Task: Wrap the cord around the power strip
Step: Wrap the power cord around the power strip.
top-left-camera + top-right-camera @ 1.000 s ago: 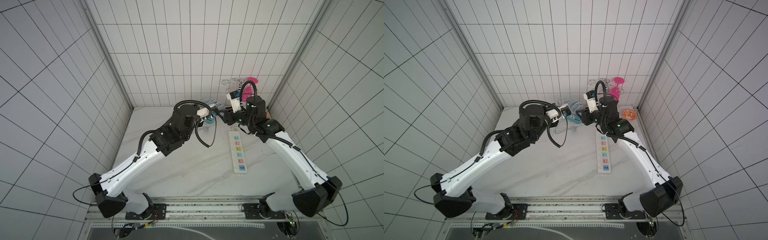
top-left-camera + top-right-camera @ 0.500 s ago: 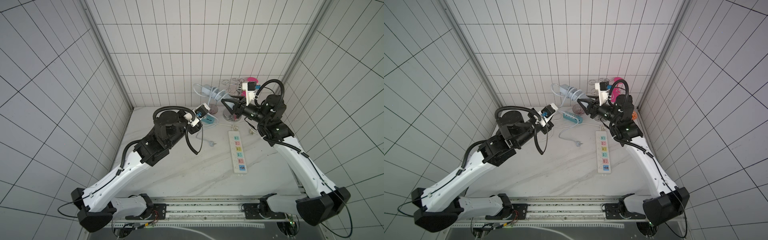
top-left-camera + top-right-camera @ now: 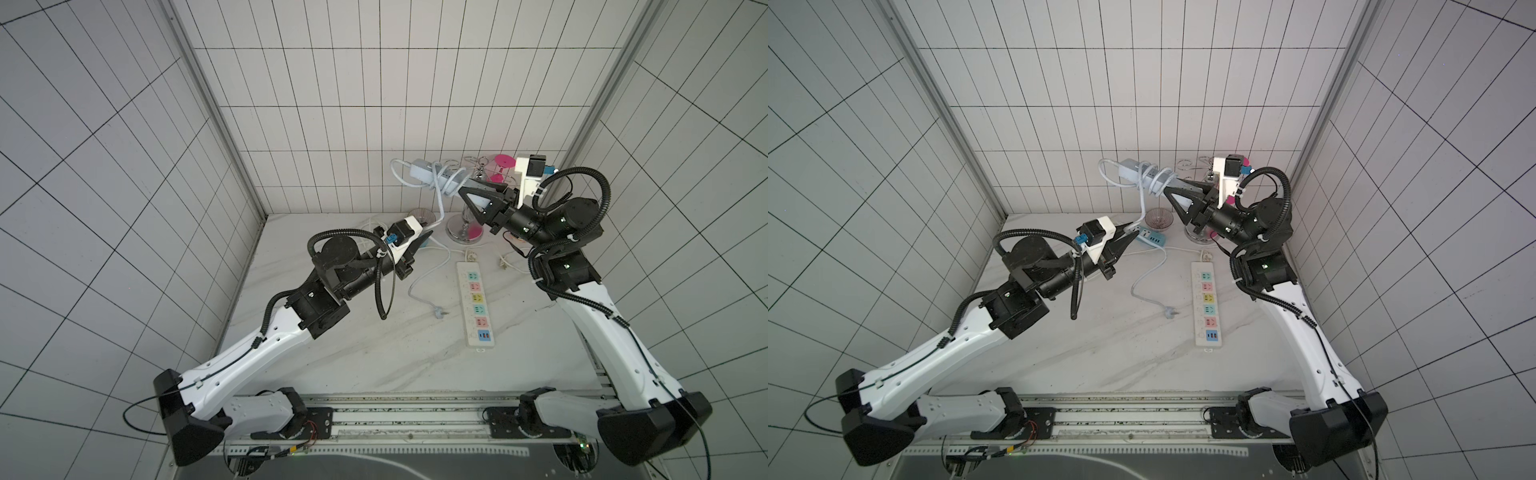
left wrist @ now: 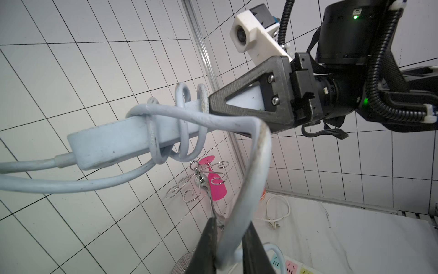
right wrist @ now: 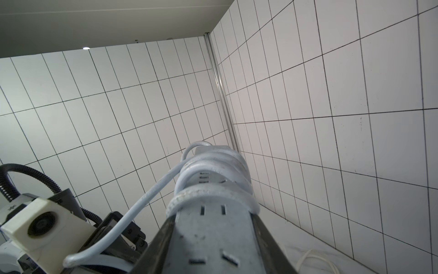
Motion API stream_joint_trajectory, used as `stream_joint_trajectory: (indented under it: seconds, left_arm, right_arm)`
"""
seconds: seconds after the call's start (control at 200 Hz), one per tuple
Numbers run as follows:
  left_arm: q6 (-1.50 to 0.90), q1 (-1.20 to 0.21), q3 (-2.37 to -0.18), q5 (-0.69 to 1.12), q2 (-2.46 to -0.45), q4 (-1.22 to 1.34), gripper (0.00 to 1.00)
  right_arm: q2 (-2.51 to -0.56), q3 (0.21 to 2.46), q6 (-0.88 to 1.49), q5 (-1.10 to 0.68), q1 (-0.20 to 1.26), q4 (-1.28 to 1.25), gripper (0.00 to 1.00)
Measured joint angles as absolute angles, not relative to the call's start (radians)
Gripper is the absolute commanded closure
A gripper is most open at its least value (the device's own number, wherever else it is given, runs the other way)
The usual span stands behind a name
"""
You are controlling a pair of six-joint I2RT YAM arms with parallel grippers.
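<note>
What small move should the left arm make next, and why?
Probably slide the left gripper along the cord toward the plug: the right gripper holds the power strip aloft with about three turns on it, while slack cord and the plug lie on the table.

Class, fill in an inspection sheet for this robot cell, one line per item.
surface: marble table.
job's things: power strip held aloft; cord coiled round it several turns; plug on table.
clutter: long white strip, teal strip, bowl, glass rack.
grippers: right gripper shut on power strip; left gripper has cord between its fingers, grip unclear.
cables: black conduits on arms; thin white cord on table.
surroundings: tiled walls.
</note>
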State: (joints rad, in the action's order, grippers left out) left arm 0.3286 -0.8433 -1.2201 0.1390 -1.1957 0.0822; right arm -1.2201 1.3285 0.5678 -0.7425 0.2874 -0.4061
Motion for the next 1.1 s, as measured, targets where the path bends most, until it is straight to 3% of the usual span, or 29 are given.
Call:
stream_joint_trajectory:
  seconds: [0.585,1.099]
  left_arm:
    - [0.268,-0.843,-0.973,0.194,-1.072,0.205,0.5]
    - [0.312,-0.836,-0.822,0.194,-0.889,0.119,0.49]
  right_arm:
    - [-1.252,1.418,0.709,-0.857,0.255,-0.522,1.0]
    - [-1.276,1.597,0.729,-0.923,0.22,-0.469,1.0]
